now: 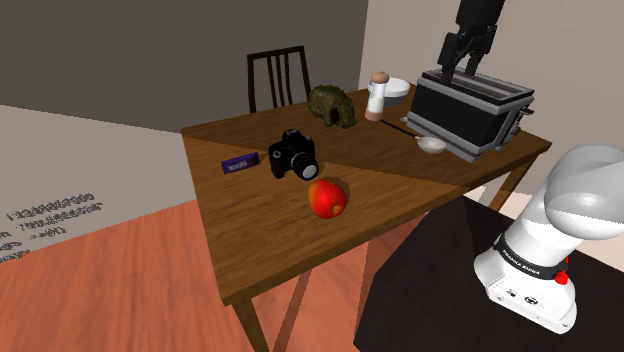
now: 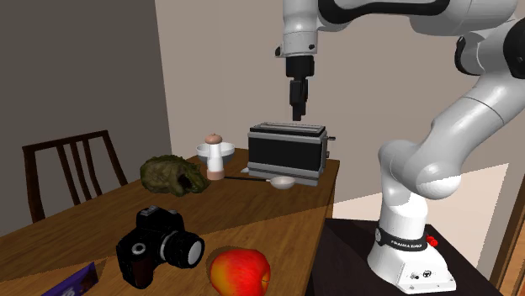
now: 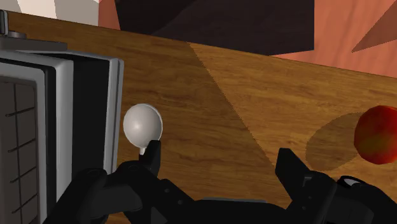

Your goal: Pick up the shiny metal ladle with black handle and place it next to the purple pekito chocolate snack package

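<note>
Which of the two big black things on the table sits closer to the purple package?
The camera: it stands right beside the purple package, while the toaster stands far off at the other end, by the ladle.

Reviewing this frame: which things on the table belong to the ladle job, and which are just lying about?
Job:
- ladle, beside the toaster
- purple package
- gripper, open, above the table, beside the toaster

Lying about:
- toaster
- black camera
- red apple
- mossy green lump
- white shaker
- white dish
- chair
</note>
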You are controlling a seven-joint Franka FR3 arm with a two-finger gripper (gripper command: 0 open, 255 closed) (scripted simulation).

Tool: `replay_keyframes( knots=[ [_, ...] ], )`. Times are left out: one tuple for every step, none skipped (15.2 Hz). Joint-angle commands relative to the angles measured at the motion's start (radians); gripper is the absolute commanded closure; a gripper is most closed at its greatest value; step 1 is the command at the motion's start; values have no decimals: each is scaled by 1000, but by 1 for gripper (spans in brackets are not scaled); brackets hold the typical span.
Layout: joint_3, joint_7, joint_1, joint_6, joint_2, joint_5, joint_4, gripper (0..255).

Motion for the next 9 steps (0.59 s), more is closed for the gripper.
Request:
replay_keyframes(
  knots=[
    [0, 0, 0, 0, 0, 0, 0, 0],
    [-15, -9, -5, 36, 5, -6, -23, 0],
    [-30, -19, -9, 72, 12, -11, -44, 0],
    [-45, -28, -14, 108, 21, -17, -65, 0],
    [-60, -37, -19, 144, 31, -21, -84, 0],
    [-75, -47, -23, 181, 43, -26, -101, 0],
    [-91, -57, -27, 218, 56, -30, -117, 0],
    [-107, -66, -31, 255, 71, -34, -132, 0],
    [-122, -77, -35, 292, 88, -37, -145, 0]
  ],
)
